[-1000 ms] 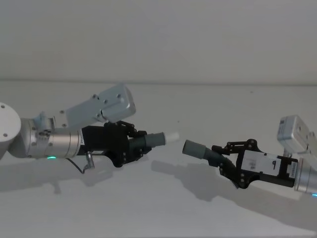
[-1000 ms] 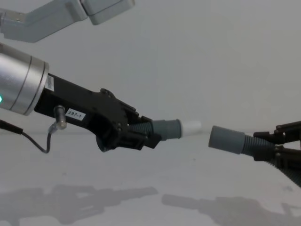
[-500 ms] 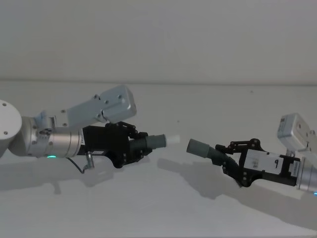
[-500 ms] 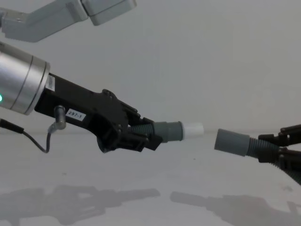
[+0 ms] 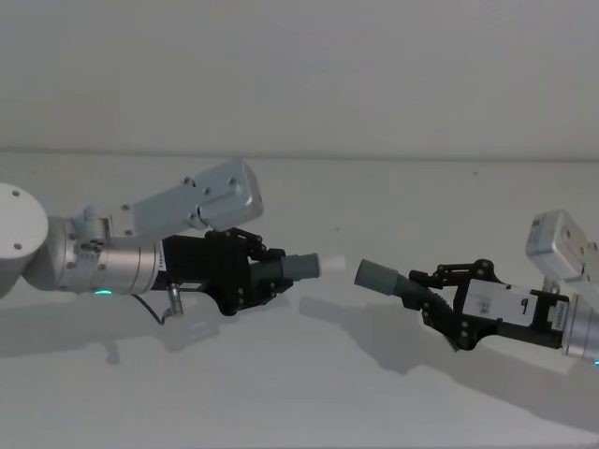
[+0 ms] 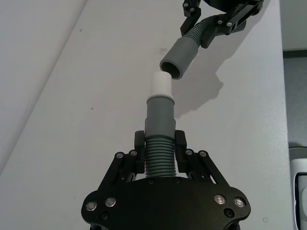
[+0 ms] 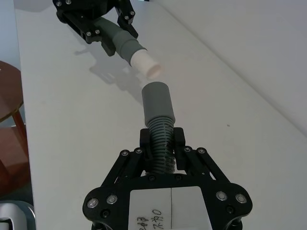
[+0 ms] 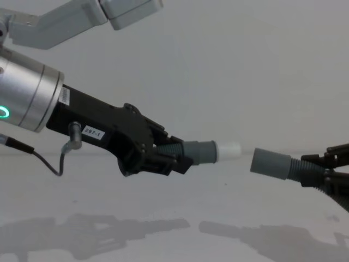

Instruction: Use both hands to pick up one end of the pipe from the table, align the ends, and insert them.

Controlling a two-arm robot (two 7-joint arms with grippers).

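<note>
My left gripper (image 5: 255,279) is shut on the ribbed middle of one pipe piece (image 5: 298,267), held above the table (image 5: 299,393). Its white-tipped end (image 5: 329,264) points right. My right gripper (image 5: 438,297) is shut on the ribbed part of the other pipe piece, and its open grey cuff (image 5: 374,277) points left. In the chest view a small gap lies between the white tip (image 8: 229,149) and the cuff (image 8: 269,163), which sits slightly lower. The left wrist view has the tip (image 6: 161,84) just short of the cuff mouth (image 6: 178,56). In the right wrist view the cuff (image 7: 157,102) faces the tip (image 7: 147,64).
The white table runs to a plain pale wall behind. Arm shadows fall on the surface below both grippers. A brown round stool (image 7: 9,120) stands beyond the table's edge in the right wrist view.
Both arms have shifted a little to the right. The right cuff drew back first, then the left tip followed, so the gap between the ends stays small.
</note>
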